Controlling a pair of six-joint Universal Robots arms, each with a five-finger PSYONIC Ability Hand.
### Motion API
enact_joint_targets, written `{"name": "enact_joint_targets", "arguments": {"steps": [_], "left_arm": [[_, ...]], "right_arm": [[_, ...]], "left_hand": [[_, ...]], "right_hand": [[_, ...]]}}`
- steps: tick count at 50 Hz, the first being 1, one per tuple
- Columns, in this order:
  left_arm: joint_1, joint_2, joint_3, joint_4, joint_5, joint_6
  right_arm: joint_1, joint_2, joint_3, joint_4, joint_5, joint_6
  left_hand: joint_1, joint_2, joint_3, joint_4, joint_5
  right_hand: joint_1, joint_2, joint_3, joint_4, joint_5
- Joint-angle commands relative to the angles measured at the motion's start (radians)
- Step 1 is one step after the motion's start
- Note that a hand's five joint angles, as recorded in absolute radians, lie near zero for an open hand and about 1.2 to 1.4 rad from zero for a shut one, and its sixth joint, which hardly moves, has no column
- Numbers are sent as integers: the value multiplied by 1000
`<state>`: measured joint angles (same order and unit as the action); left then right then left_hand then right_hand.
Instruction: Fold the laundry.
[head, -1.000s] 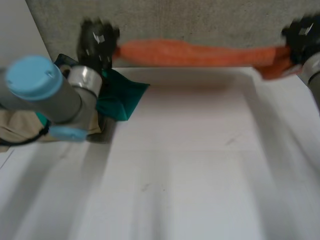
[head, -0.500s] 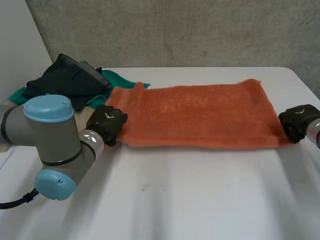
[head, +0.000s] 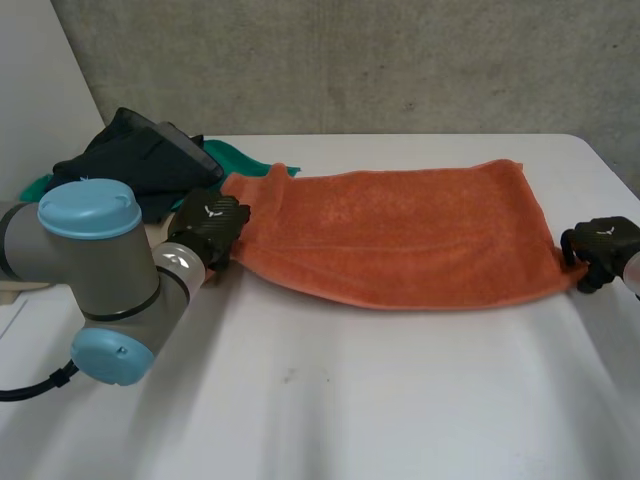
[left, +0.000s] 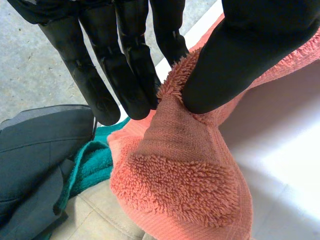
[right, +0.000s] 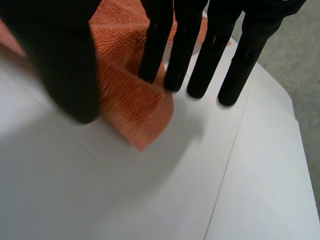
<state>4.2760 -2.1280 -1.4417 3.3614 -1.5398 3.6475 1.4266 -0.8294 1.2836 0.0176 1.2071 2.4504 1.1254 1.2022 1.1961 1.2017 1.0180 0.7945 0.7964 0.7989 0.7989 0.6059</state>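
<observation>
Both ends of the orange terry towel (head: 400, 240) lying across the white bench (head: 350, 400) are between the fingers, left hand (head: 208, 228) gripping a near corner and right hand letting go of the other, the right's thin bite likely slipping during folding.

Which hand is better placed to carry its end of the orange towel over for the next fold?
Left, probably. The right hand is letting go of a flat near corner of the orange towel, while the left hand grips a bunched corner right beside the pile of clothes, though that could snag.
</observation>
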Motion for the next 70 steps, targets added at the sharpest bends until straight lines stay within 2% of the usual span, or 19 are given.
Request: {"name": "enact_joint_targets", "arguments": {"steps": [1,7,12,15,21,26,30,34,38,43,48,58,59,60,61,62,63,65,70], "left_arm": [[1,2,14,0,-2,-3],[-7,37,14,-14,-8,0],[-13,152,-11,-75,-31,6],[-19,227,-43,-216,-42,13],[-56,335,-147,-541,-40,16],[-146,332,-204,-655,-40,19],[-166,298,-186,-597,-43,37],[-157,191,-112,-485,-48,77],[-117,85,-7,-401,-68,127],[-90,-49,142,-295,-111,164],[-85,-162,265,-199,-129,172],[-88,-231,340,-71,-125,175],[-87,-233,348,-53,-132,174],[-87,-233,349,-47,-134,172],[-88,-233,349,-40,-137,172],[-93,-231,348,-36,-137,171],[-97,-227,343,-30,-137,171],[-100,-221,336,-25,-140,161],[-119,-156,290,-17,-151,143]], "right_arm": [[8,18,-32,-90,15,-39],[0,-60,-3,-85,34,-39],[-35,-219,34,69,48,-83],[-77,-273,51,183,55,-138],[-187,-424,181,478,65,-411],[-239,-513,313,555,66,-611],[-244,-522,362,518,66,-639],[-239,-498,353,438,63,-585],[-209,-407,277,315,78,-478],[-88,-291,148,196,103,-363],[-34,-189,68,99,132,-338],[41,-56,-41,-128,163,-304],[46,-38,-56,-158,173,-291],[48,-30,-63,-171,178,-280],[51,-24,-67,-182,186,-271],[54,-19,-69,-189,193,-257],[57,-14,-73,-194,204,-229],[57,-20,-73,-194,207,-200],[52,-100,-32,-160,204,-97]], "left_hand": [[271,194,200,195,204],[271,194,200,195,204],[271,194,200,195,204],[271,194,200,195,204],[271,194,200,195,204],[271,194,200,195,204],[271,194,200,195,204],[271,194,200,195,204],[271,194,200,195,204],[271,194,200,195,204],[271,194,200,195,204],[271,194,200,195,204],[225,148,154,148,158],[-133,-210,-204,-209,-200],[-570,-647,-641,-646,-637],[-951,-1028,-1022,-1027,-1018],[-823,-899,-893,-899,-890],[-951,-1028,-1022,-1027,-1018],[-951,-1028,-1022,-1027,-1018]], "right_hand": [[602,600,597,597,616],[602,600,597,597,616],[602,600,597,597,616],[602,600,597,597,616],[602,600,597,597,616],[602,600,597,597,616],[602,600,597,597,616],[602,600,597,597,616],[602,600,597,597,616],[602,600,597,597,616],[602,600,597,597,616],[602,600,597,597,616],[521,519,517,517,535],[96,94,92,92,110],[-472,-474,-476,-476,-458],[-620,-622,-624,-624,-606],[-620,-622,-624,-624,-606],[-620,-622,-624,-624,-606],[-620,-622,-624,-624,-606]]}}
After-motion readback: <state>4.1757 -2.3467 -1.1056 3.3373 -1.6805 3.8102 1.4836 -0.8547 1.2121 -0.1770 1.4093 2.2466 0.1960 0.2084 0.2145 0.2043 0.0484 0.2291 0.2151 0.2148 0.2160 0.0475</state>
